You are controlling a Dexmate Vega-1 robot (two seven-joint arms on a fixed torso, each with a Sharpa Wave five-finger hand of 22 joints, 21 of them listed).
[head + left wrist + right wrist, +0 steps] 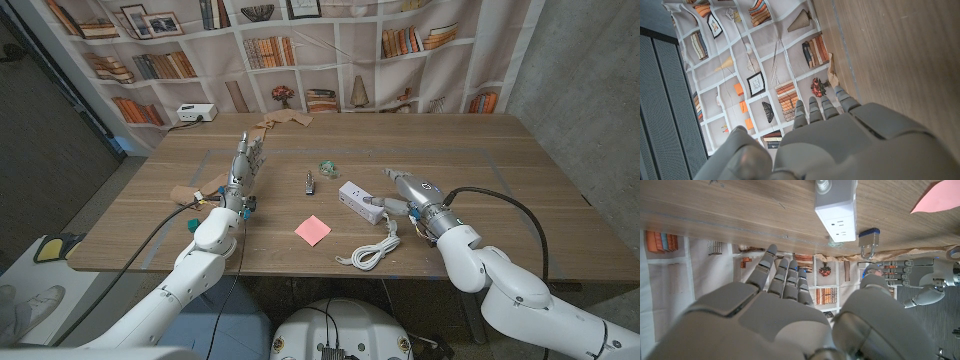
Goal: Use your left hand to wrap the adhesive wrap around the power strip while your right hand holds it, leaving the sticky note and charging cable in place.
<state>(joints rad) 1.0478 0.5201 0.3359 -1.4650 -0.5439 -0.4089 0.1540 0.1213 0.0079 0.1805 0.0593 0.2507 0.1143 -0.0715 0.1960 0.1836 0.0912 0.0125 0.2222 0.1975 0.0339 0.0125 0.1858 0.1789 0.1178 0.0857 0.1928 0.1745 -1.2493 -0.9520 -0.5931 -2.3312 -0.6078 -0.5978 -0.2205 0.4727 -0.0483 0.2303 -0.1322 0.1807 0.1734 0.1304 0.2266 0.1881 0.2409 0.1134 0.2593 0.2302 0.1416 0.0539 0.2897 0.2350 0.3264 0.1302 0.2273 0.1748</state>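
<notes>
A white power strip [358, 199] [836, 209] lies at the table's middle, its cord end toward my right hand [408, 190] [765, 310]. That hand is close beside the strip's right side, fingers stretched out and holding nothing. A pink sticky note [312, 229] [940, 197] lies in front of the strip, and a coiled white charging cable [368, 252] lies near the front edge. A loose tan strip of adhesive wrap [283, 120] [832, 75] lies at the far edge. My left hand [243, 168] [840, 140] [920, 277] stands left of centre, fingers level toward the backdrop, empty.
A small padlock [309, 182] [867, 241] and a clear greenish bit [328, 165] lie just beyond the strip. Another tan piece [188, 190] lies by my left wrist. A white device [195, 112] sits at the back left. A bookshelf backdrop hangs behind the table.
</notes>
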